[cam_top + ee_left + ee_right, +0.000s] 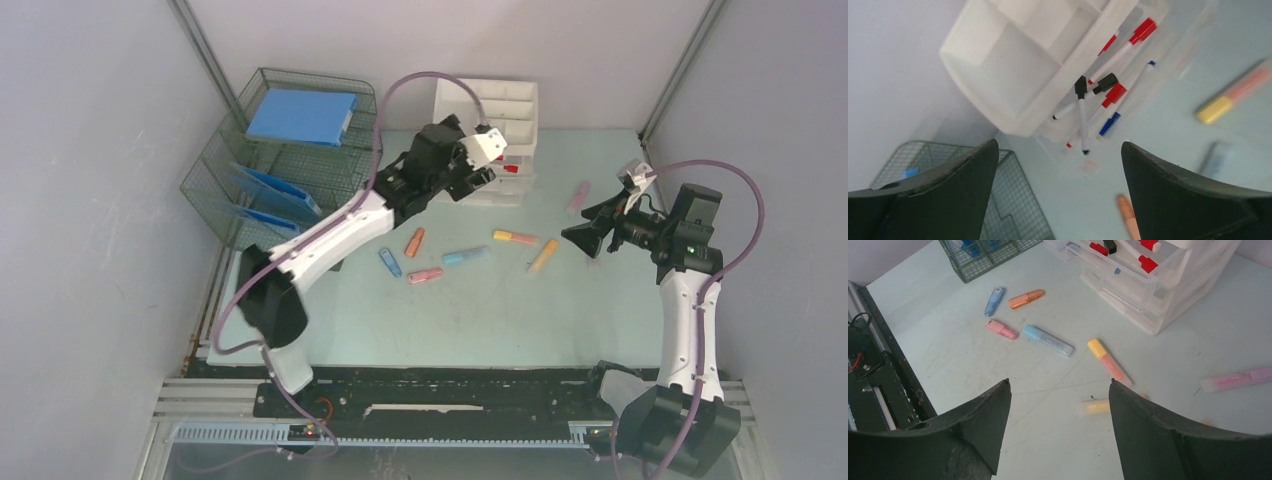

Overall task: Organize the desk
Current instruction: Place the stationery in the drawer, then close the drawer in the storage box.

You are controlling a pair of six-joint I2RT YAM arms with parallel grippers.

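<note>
Several pastel highlighters (466, 257) lie scattered across the middle of the mint-green desk (450, 320). At the back, my left gripper (478, 180) hangs open above the pulled-out clear drawer (1158, 65) of a white drawer unit (500, 110). Red, blue and black whiteboard markers (1082, 115) lie in that drawer. Nothing sits between the left gripper's (1059, 144) fingers. At the right, my right gripper (583, 232) hovers open and empty over the desk. In the right wrist view a yellow highlighter (1095, 406) lies just past the right gripper (1059, 381), beside an orange one with a yellow cap (1109, 361).
A green wire rack (290, 150) holding blue folders (302, 115) stands at the back left. A pink-purple highlighter (578, 196) lies apart at the right, near the drawer unit. A black rail (450, 385) runs along the near edge. Grey walls enclose three sides.
</note>
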